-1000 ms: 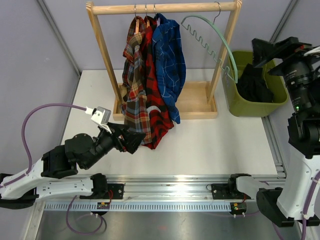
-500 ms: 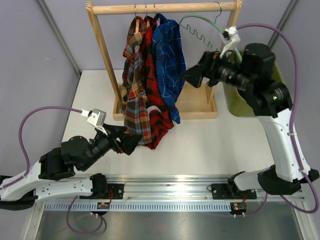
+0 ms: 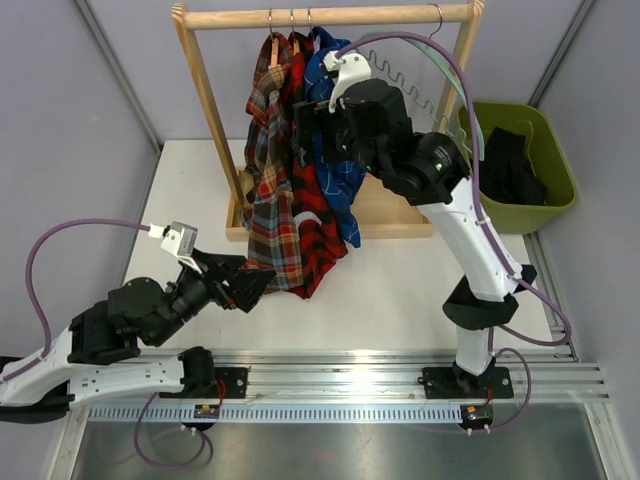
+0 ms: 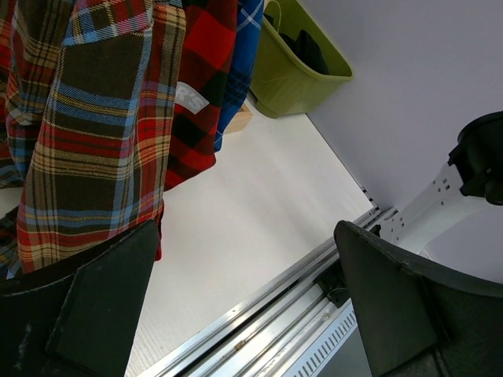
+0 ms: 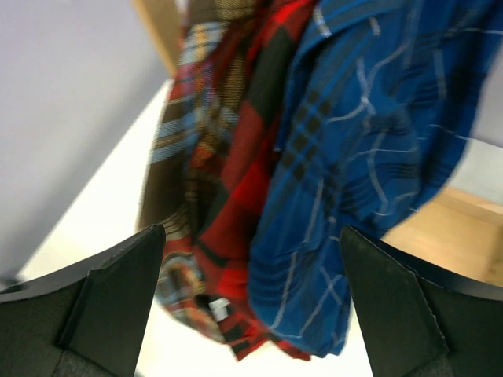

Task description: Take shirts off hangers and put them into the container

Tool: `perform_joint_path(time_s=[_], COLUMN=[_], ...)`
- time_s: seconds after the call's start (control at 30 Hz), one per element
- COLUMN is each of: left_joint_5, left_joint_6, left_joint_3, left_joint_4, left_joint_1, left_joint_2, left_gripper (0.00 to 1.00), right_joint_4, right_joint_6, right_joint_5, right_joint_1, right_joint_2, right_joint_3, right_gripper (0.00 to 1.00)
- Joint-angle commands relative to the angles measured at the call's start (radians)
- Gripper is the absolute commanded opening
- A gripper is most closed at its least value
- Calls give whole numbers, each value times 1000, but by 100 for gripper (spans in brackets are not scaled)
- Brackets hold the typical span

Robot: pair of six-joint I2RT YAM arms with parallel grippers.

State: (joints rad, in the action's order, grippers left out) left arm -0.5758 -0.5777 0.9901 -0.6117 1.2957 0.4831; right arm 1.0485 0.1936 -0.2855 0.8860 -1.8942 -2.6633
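Since the earlier frames, the right arm had been swung away from the container and across to the rack, so that the right gripper was set against the hanging shirts.

From above, three shirts were seen on the wooden rail: the brown-tan plaid shirt, the red-black plaid shirt and the blue check shirt. The black shirt lay inside the container. The pale green hanger hung bare. The left gripper was held low, near the plaid hems.

In the left wrist view, its jaws were spread wide with nothing held. The brown-tan hem hung just beside one finger.

In the right wrist view, the jaws were likewise fully parted and nothing was gripped. The blue and red-black shirts hung just ahead.
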Motion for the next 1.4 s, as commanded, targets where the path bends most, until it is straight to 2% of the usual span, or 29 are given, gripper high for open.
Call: perform_joint_path(time_s=[0.0,0.1,0.37,0.57,0.8,1.0,1.1,1.13,1.23,1.27,1.37], left_joint_5=[-36,-38,-33,-42,-59,-71,-75,-75,-73,-75,-68], left_joint_6=[-20,-22,-33,-36,-48,-50,-50,-51,-59,-62,-65], left_joint_3=[-11,-19,-41,-48,-62,-70,-76,-74,-82,-82,-87], left_joint_4=[6,4,3,-11,-37,-49,-56,-54,-62,-59,-56], left_joint_1=[-3,-1,-4,-3,-3,-3,-4,-3,-3,-3,-3], left_joint_2=[-18,-32,-41,-61,-104,-133,-144,-146,-152,-152,-150], left_gripper=[99,99,99,99,99,99,99,99,99,99,99], right_joint_4=[-21,-97,-261,-229,-206,-203,-202,-200,-209,-219,-237], right_joint_6=[-65,-82,-135,-148,-83,-71,-60,-60,-62,-68,-95], right_joint_5=[-234,-351,-386,-442,-339,-328,-354,-363,-409,-423,-492], right_joint_1=[27,36,36,31,-21,-50,-64,-64,-65,-65,-64], right_joint_2=[0,18,80,-17,-75,-117,-134,-135,-121,-109,-73], right_joint_3=[-41,15,97,26,31,5,6,5,8,8,19], right_gripper=[99,98,97,98,97,96,90,81,63,53,49])
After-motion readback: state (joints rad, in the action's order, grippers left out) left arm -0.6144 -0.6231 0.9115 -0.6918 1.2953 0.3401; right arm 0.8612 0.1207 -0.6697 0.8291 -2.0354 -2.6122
